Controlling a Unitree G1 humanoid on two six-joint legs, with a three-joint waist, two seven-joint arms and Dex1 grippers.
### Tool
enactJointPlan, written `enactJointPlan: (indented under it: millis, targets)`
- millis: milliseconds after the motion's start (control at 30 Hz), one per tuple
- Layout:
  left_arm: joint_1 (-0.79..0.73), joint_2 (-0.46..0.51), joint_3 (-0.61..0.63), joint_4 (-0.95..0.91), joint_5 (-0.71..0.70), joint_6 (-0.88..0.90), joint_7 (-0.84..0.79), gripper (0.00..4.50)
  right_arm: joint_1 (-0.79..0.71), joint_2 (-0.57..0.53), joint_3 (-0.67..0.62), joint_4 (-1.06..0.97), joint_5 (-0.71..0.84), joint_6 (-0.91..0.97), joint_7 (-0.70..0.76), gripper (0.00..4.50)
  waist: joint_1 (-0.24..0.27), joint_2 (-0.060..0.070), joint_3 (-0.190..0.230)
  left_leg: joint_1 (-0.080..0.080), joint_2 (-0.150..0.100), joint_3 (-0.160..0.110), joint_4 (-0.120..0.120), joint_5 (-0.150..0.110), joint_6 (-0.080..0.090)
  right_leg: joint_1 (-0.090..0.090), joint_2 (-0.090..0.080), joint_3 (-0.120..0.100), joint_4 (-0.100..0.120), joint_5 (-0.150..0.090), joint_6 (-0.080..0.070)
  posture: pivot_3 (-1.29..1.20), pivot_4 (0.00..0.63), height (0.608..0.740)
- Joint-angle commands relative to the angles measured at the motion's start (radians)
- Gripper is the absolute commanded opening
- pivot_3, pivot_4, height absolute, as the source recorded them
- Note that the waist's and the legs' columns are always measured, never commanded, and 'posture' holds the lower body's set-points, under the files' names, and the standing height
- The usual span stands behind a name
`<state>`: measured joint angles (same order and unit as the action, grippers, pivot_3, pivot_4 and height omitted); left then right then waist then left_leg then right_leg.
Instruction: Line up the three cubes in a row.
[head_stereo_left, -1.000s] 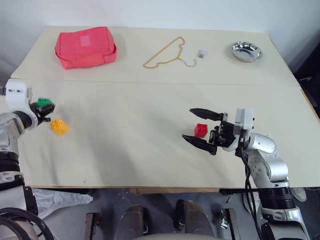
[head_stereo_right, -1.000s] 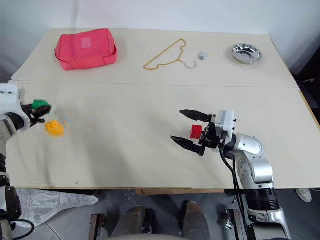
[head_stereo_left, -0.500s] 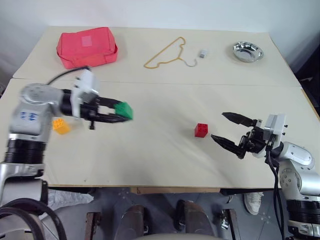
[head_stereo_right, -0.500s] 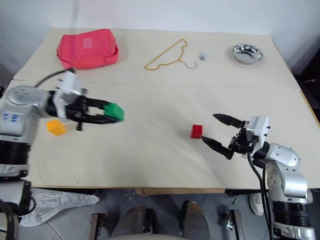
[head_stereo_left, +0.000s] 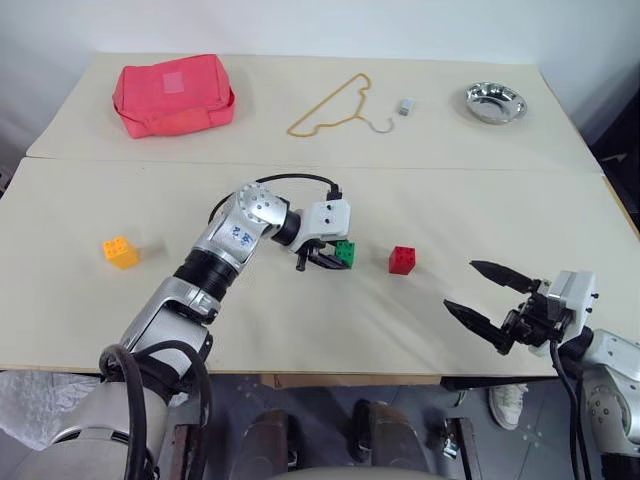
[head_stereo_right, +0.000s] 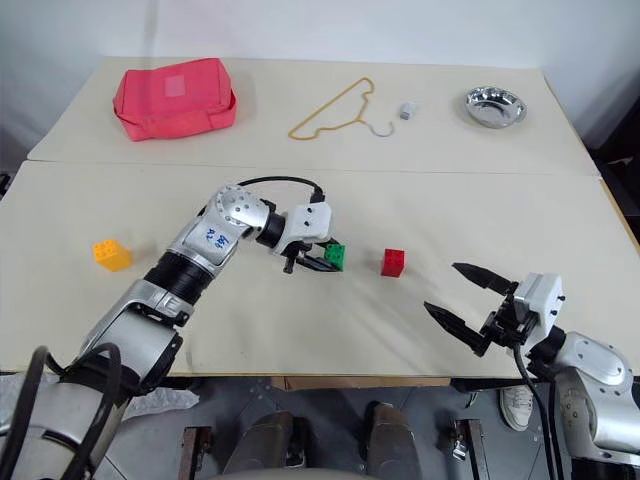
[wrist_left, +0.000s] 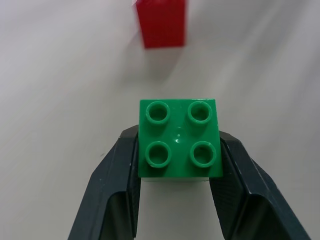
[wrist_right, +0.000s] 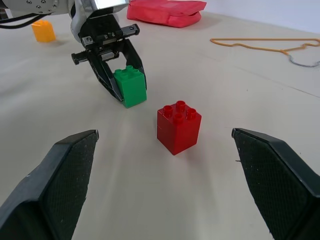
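Left gripper (head_stereo_left: 337, 257) with green cube (head_stereo_left: 344, 252), now beside red cube (head_stereo_left: 402, 259)

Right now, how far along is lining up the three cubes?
Done: the red cube sits mid-table. In hand: the left gripper is shut on the green cube, just beside the red one. Left: releasing it, then fetching the yellow cube, far off. The right gripper is open.

Three studded cubes sit on the table (head_stereo_left: 300, 140): one green cube (head_stereo_left: 345, 253), one red cube (head_stereo_left: 402, 259) just at its 3 o'clock, and one yellow-orange cube (head_stereo_left: 119, 251) well off at 9 o'clock. Toward 12 o'clock lie one pink pouch (head_stereo_left: 172, 94), one wire hanger (head_stereo_left: 330, 108), one tiny grey block (head_stereo_left: 404, 107) and one steel bowl (head_stereo_left: 493, 102). Two grippers count: left gripper (head_stereo_left: 328, 258), right gripper (head_stereo_left: 480, 297).
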<state>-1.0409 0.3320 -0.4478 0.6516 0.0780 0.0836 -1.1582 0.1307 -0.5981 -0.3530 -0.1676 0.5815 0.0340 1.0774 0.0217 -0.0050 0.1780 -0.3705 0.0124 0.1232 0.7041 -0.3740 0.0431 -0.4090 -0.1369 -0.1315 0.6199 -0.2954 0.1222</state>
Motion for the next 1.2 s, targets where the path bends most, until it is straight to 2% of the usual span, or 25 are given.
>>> enactJointPlan:
  millis: [33,333,400,533,633,667,833,900,1000,1067,1200]
  targets:
    - [-0.031,-0.015,0.015,0.023,0.013,0.002,-0.005,1.51,0.017,0.011,-0.023,-0.035,0.012,-0.038,-0.007,4.50,0.003,0.000,0.000,0.000,0.000,0.000,0.000,0.000,0.000,0.000,0.000,0.000,0.000,0.000,0.000,0.00,0.150,0.740]
    - [-0.011,0.011,0.026,-0.042,0.002,0.129,-0.096,1.51,-0.001,0.023,0.000,-0.018,0.006,-0.056,-0.015,4.50,0.001,0.000,0.000,0.000,0.000,-0.001,0.001,0.000,0.001,0.000,-0.001,-0.001,0.000,0.000,0.000,0.00,0.150,0.740]
    - [-0.004,0.018,0.029,-0.056,0.007,0.137,-0.095,2.26,-0.019,0.023,0.008,-0.006,0.004,-0.056,-0.013,4.50,0.001,0.000,0.000,0.000,0.000,-0.001,0.001,0.000,0.001,0.000,-0.001,0.000,0.000,0.000,0.000,0.00,0.150,0.740]
    - [0.014,0.031,0.034,-0.070,0.018,0.127,-0.075,3.45,-0.048,0.015,0.035,0.011,0.016,-0.027,0.005,4.50,0.001,0.000,0.000,0.000,0.001,-0.001,0.002,0.000,0.001,0.000,-0.001,0.000,0.001,0.000,0.000,0.00,0.150,0.740]
    - [0.037,0.043,0.105,-0.147,-0.043,0.162,-0.062,4.35,-0.077,0.011,0.062,0.023,0.007,-0.032,0.027,4.50,0.003,0.000,0.000,-0.001,0.002,-0.002,0.002,0.000,0.001,0.001,-0.001,-0.001,0.001,0.000,0.000,0.00,0.150,0.740]
    - [0.050,0.059,0.131,-0.177,-0.063,0.150,-0.068,4.47,-0.090,0.009,0.071,0.027,0.003,-0.035,0.035,4.50,0.002,0.000,0.000,-0.001,0.002,-0.002,0.003,0.000,0.001,0.001,-0.002,-0.001,0.001,0.000,0.000,0.00,0.150,0.740]
    - [0.201,0.188,0.348,-0.332,-0.242,0.041,-0.113,4.47,-0.189,0.007,0.144,0.027,0.017,0.016,0.066,4.50,-0.017,0.001,0.000,-0.001,0.005,-0.003,0.005,0.000,0.001,0.000,-0.002,-0.001,0.002,0.000,0.000,0.00,0.150,0.740]
    - [0.328,0.246,0.471,-0.411,-0.345,-0.057,-0.163,4.47,-0.244,0.020,0.186,0.021,0.012,0.026,0.077,4.50,-0.028,0.001,0.000,-0.001,0.005,-0.004,0.005,0.000,0.001,0.001,-0.002,-0.001,0.003,0.000,-0.001,0.00,0.150,0.740]
    - [0.499,0.299,0.632,-0.520,-0.409,-0.026,-0.058,4.47,-0.307,0.049,0.229,0.015,0.007,0.021,0.073,4.50,-0.035,0.002,0.000,0.000,0.005,-0.004,0.005,0.000,0.001,0.000,-0.003,-0.001,0.003,0.000,-0.001,0.00,0.150,0.740]
    - [0.673,0.320,0.763,-0.588,-0.434,-0.024,0.020,4.47,-0.348,0.074,0.260,0.027,0.001,0.013,0.080,4.50,-0.034,0.002,0.000,-0.001,0.005,-0.005,0.005,0.000,0.001,0.001,-0.003,-0.002,0.003,0.000,-0.001,0.00,0.150,0.740]
    - [0.893,0.267,0.956,-0.666,-0.464,-0.045,0.215,4.47,-0.397,0.097,0.302,0.059,-0.017,-0.013,0.114,4.50,-0.023,0.001,0.000,-0.001,0.003,-0.007,0.006,-0.001,0.002,0.002,-0.007,-0.002,0.004,0.000,-0.001,0.00,0.150,0.740]
